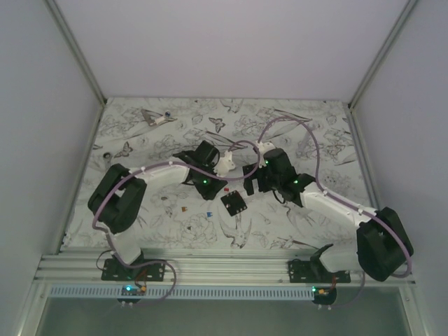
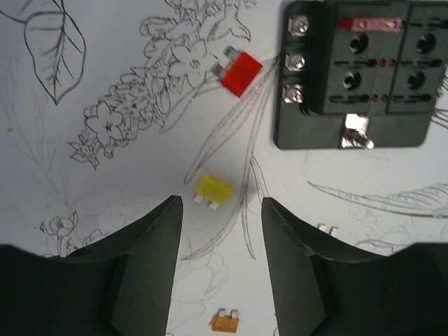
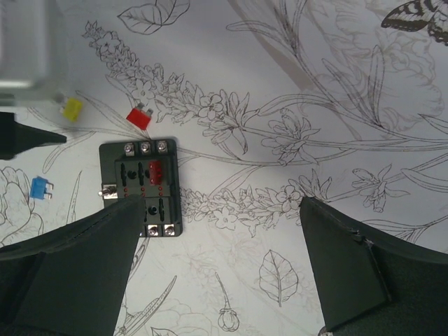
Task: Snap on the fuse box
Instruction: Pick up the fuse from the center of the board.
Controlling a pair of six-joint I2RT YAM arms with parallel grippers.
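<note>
The fuse box (image 1: 234, 203) is a black square block lying flat on the flower-print table between the two arms. In the left wrist view it (image 2: 350, 70) sits at the top right with one pink fuse seated in it. In the right wrist view it (image 3: 140, 185) holds a red fuse, and its near edge is hidden behind my left finger (image 3: 84, 252). My left gripper (image 2: 222, 206) is open and empty, hovering left of the box over loose fuses. My right gripper (image 3: 220, 203) is wide open and empty, above the table just right of the box.
Loose fuses lie left of the box: red (image 2: 241, 72), yellow (image 2: 213, 189), orange (image 2: 225, 320), and blue (image 3: 40, 187). A pale object (image 1: 157, 117) lies at the back left. Side walls enclose the table (image 1: 315, 140).
</note>
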